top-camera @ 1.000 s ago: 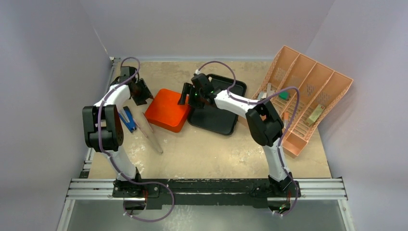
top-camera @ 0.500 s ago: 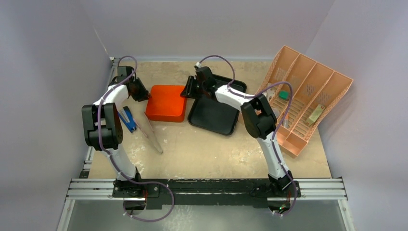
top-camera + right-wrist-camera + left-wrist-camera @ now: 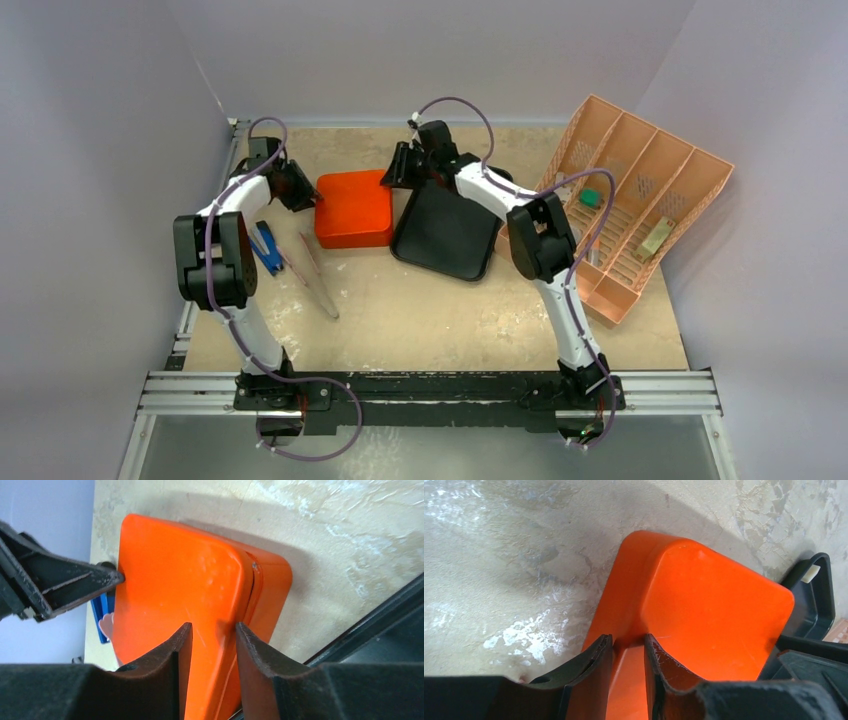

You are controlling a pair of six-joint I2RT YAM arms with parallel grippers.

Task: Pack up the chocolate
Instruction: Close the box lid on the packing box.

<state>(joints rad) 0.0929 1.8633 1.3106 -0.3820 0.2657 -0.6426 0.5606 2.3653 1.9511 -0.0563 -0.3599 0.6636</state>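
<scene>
Box (image 3: 352,208) between left end effector (image 3: 303,192) and right end effector (image 3: 397,173), tray (image 3: 445,238) beside

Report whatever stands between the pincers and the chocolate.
No chocolate shows in any view. The orange box looks closed, its top solid, and the left pincer and right pincer are each at an opposite edge of it. If pieces lie inside, that cover is the barrier; the pictures cannot tell.

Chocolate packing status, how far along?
Done, apparently: the orange box is closed, the black tray looks bare, no chocolate in view. In hand: nothing; the left gripper and right gripper are each at an opposite edge of the box.
</scene>
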